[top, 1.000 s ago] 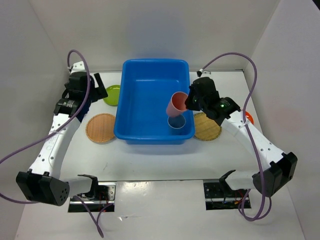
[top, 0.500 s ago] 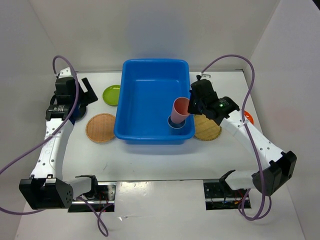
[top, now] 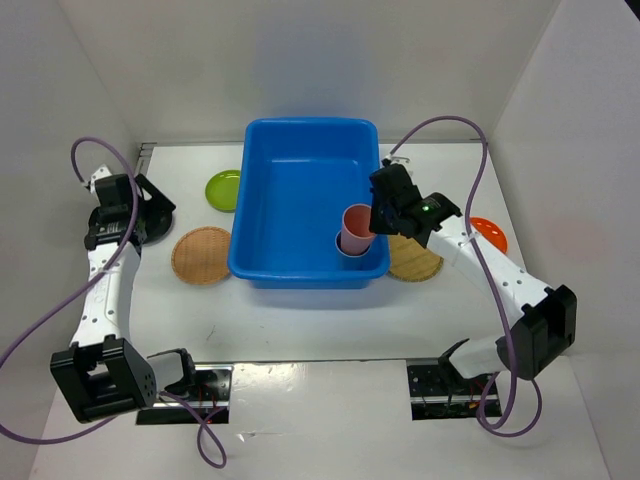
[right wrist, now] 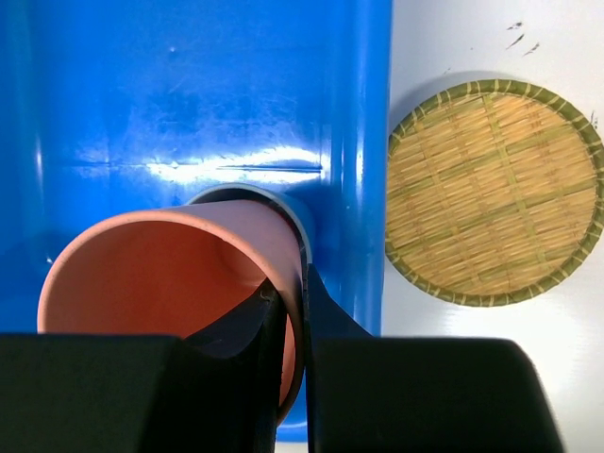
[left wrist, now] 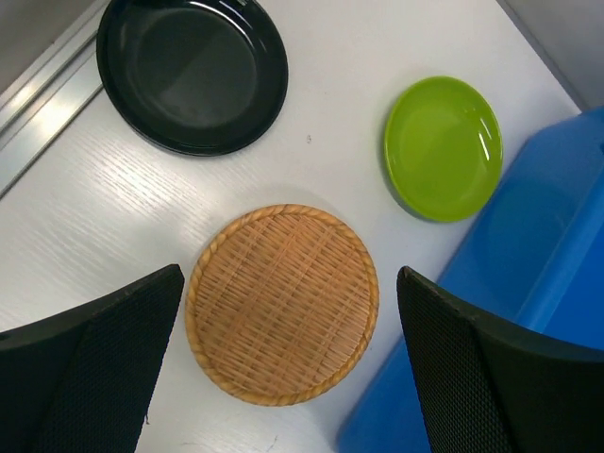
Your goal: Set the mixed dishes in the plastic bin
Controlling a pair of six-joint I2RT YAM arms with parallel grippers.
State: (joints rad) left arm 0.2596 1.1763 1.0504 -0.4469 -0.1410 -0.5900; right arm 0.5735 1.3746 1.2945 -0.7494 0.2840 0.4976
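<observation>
Right end effector (right wrist: pixel 291 316): pressed together on the wall of the pink cup (right wrist: pixel 170 274), one finger inside the mouth, one outside. In the overhead view the cup is tilted, inside the blue bin (top: pixel 300 135) at its lower-right corner, mouth toward the right arm. Its base sits in or on a round blue-grey rimmed item (top: pixel 356 251) on the bin floor; can't tell what that is.

Left end effector (left wrist: pixel 291 281): spread wide, holding nothing. It hangs over the tabletop (top: pixel 300 320) at the left of the overhead frame.

Left wrist view: left bamboo plate (left wrist: pixel 281 304) lies flat between the two fingers, just left of the bin wall. Black plate (left wrist: pixel 193 71) is upper left and lime-green plate (left wrist: pixel 442 148) upper right, both flat on the tabletop and apart from each other.

Right of the bin: second bamboo plate (right wrist: pixel 495 193) lies just beside the bin's outer wall. Orange plate (top: pixel 490 233) is further right, partly hidden by the right arm.
</observation>
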